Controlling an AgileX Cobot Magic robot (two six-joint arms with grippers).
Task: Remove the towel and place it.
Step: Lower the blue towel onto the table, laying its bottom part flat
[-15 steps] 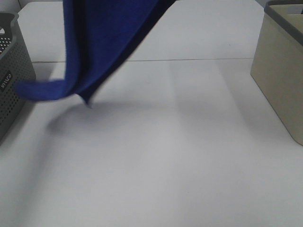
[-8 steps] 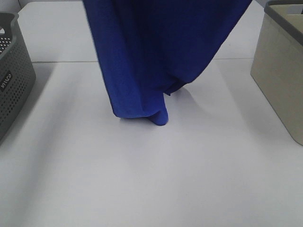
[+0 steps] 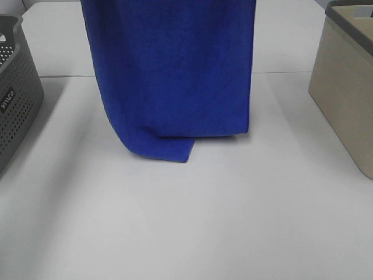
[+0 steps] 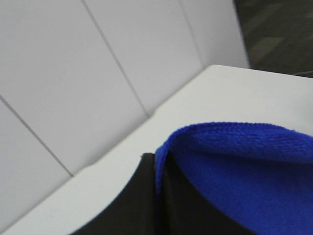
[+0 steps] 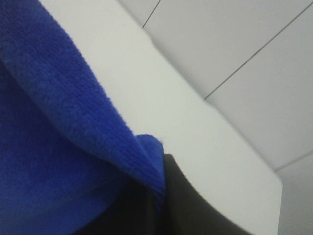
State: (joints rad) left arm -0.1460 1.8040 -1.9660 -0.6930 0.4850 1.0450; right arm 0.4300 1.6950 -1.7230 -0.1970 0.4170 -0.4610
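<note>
Over the white tabletop, the blue towel hangs sheet-like between grey basket and beige bin, hem resting mid-table. The left gripper and right gripper each pinch a top corner; lowering evenly toward the near edge should lay it flat.

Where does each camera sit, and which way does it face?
Exterior high: mounted high, looking down on the table, the towel, the grey basket and the beige bin; no arm shows.
Left wrist: on the left arm, facing the table's edge and the panelled wall; the left gripper shows, shut on the towel.
Right wrist: on the right arm, same outlook; the right gripper grips the towel.
Shared: all three see the towel and table.
</note>
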